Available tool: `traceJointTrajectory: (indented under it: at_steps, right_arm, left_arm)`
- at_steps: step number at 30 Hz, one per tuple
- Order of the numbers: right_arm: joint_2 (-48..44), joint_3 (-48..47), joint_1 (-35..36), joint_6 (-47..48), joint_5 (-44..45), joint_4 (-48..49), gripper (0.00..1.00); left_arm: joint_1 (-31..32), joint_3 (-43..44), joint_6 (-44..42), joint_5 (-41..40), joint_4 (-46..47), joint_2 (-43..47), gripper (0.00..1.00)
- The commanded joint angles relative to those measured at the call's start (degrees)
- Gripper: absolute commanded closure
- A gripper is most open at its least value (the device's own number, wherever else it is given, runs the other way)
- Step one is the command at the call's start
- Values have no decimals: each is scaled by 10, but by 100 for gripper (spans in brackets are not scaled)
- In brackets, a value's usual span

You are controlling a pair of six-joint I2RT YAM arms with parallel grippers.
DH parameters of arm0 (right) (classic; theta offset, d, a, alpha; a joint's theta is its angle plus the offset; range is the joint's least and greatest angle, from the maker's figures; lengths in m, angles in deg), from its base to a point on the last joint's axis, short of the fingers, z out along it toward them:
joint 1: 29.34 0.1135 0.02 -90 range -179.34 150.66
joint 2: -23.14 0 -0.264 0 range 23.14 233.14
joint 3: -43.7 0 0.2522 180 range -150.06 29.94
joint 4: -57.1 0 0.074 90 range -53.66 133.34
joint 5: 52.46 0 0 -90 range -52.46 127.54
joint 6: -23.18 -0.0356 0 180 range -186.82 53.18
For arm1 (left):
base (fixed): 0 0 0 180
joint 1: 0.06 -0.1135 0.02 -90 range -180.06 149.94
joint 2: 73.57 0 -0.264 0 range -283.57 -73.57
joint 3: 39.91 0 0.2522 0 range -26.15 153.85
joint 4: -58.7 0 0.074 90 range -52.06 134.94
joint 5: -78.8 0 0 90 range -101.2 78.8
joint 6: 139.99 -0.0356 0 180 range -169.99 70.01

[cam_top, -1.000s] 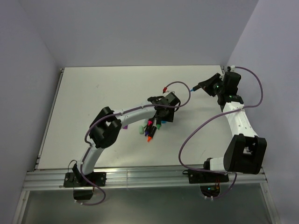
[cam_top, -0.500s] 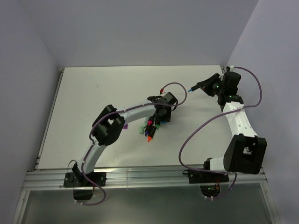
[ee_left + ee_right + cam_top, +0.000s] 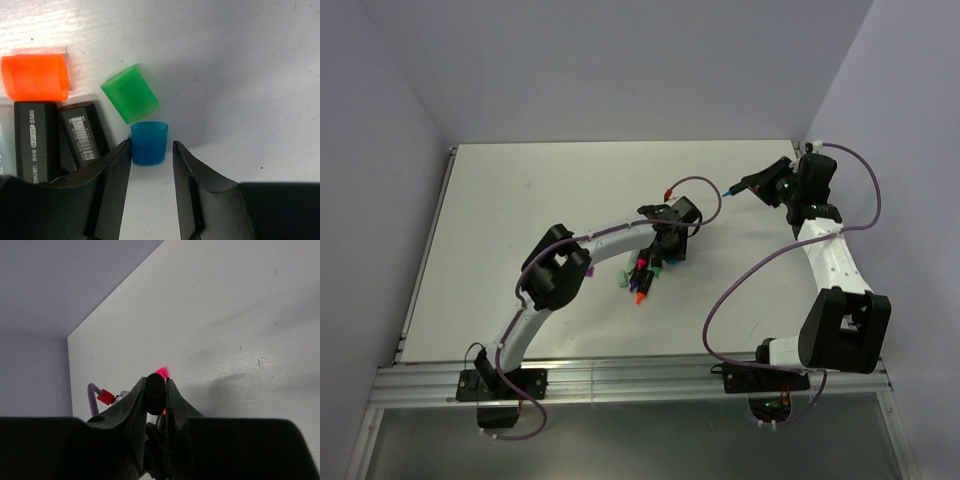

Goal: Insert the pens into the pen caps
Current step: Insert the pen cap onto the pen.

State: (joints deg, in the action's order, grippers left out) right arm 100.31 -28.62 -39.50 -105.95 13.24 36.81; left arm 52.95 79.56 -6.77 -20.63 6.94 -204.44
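The left gripper (image 3: 151, 146) is reaching down over the middle of the table (image 3: 510, 200), and its jaws are standing partly open. A blue cap (image 3: 149, 143) is lying on its side on the table right between the two fingertips. The left fingertip (image 3: 120, 160) is touching the cap's side or lying just beside it. A thin gap is showing at the right fingertip (image 3: 182, 160), so the cap is not being squeezed.

A green cap (image 3: 130, 94) is lying tilted just beyond the blue one, its lower corner almost touching the blue cap's rim. An orange cap (image 3: 34, 77) is lying on its side further to the left of that view. Two black pens (image 3: 35, 142) are lying side by side below the orange cap, next to the left finger. From above, this small heap of pens and caps (image 3: 642, 278) is lying near the table's centre, under the left gripper's tip, with pink, green and orange ends showing.

The right gripper (image 3: 748, 185) is hovering well apart from the heap, above the far right part of the table. Its jaws are clamping a pen (image 3: 732, 188), whose blue tip is pointing left toward the other arm. In the right wrist view, the pen's black barrel (image 3: 156, 392) is showing end-on, pinched between the fingertips.
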Motion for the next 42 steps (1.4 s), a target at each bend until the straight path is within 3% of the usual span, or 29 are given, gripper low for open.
traceJointTrajectory:
  at_steps: [1, 8, 14, 17, 20, 21, 25, 29, 37, 42]
  right_arm:
    - [-7, -16, -5, -1, -8, 15, 100]
    - [-10, -16, -8, 1, -16, 13, 100]
    - [-7, -23, -11, 2, -44, 10, 100]
    - [-9, -28, -14, 5, -61, 9, 100]
    - [-16, -27, -14, 10, -78, 11, 100]
    - [-18, -27, -15, 12, -83, 12, 100]
    - [-13, -36, -18, 11, -144, 28, 100]
    - [-16, -37, -19, -23, -245, 63, 100]
    - [-51, -43, 23, -73, -292, 118, 100]
    - [-70, -45, 101, -74, -305, 123, 100]
  left_arm:
    - [0, 15, -6, -19, -12, -35, 55]
    - [-4, -7, -34, -9, -3, -33, 62]
    - [-5, -20, -118, -18, 14, -18, 100]
    - [-2, -6, -182, -36, 16, -1, 100]
    - [0, -99, -239, -45, 121, 103, 100]
    - [-1, -164, -253, -35, 152, 177, 100]
    - [0, -288, -360, 45, 233, 339, 100]
    - [-4, -319, -416, 78, 184, 433, 100]
    - [-11, -399, -551, 148, 191, 557, 100]
    - [-39, -400, -585, 223, 157, 599, 100]
